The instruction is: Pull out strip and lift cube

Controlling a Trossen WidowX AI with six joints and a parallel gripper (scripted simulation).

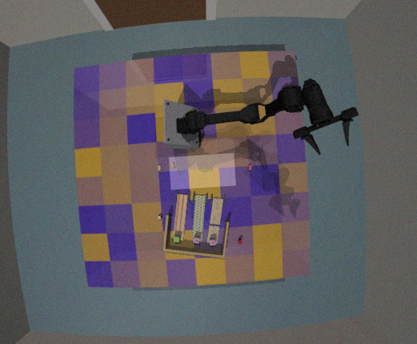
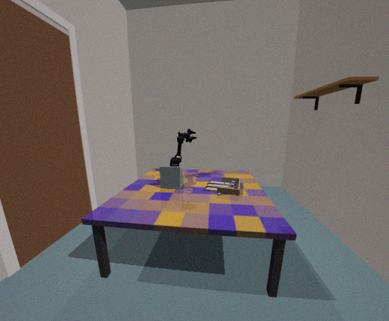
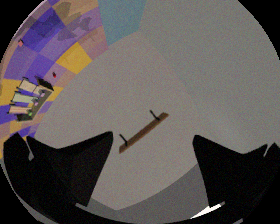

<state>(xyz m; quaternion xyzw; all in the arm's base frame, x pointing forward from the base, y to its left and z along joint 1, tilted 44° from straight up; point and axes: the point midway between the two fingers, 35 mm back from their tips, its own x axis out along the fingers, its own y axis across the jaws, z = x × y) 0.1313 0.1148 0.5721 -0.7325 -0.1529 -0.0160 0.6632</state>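
Note:
My gripper (image 1: 334,149) (image 2: 195,135) (image 3: 154,138) is wide open and empty, raised high at the table's far right in the top view, away from the strips. A red-striped strip (image 1: 181,216) (image 3: 20,109) has a green cube (image 1: 176,239) at its inner end. The middle strip (image 1: 199,212) (image 3: 25,97) is teal-dotted, looks unbroken and has a pink cube (image 1: 196,240). A cream marbled strip (image 1: 216,210) (image 3: 28,86) has a dark line across it, like a break, and another pink cube (image 1: 212,242). Any labels are too small to read.
A low three-sided wall (image 1: 193,252) (image 2: 228,191) surrounds the cube ends. Thin dark rails flank the strips' outer ends. Small items include a reddish block (image 1: 250,167), a red piece (image 1: 240,240) and a pale piece (image 1: 159,217). The arm's grey base (image 1: 175,134) (image 2: 170,178) stands behind.

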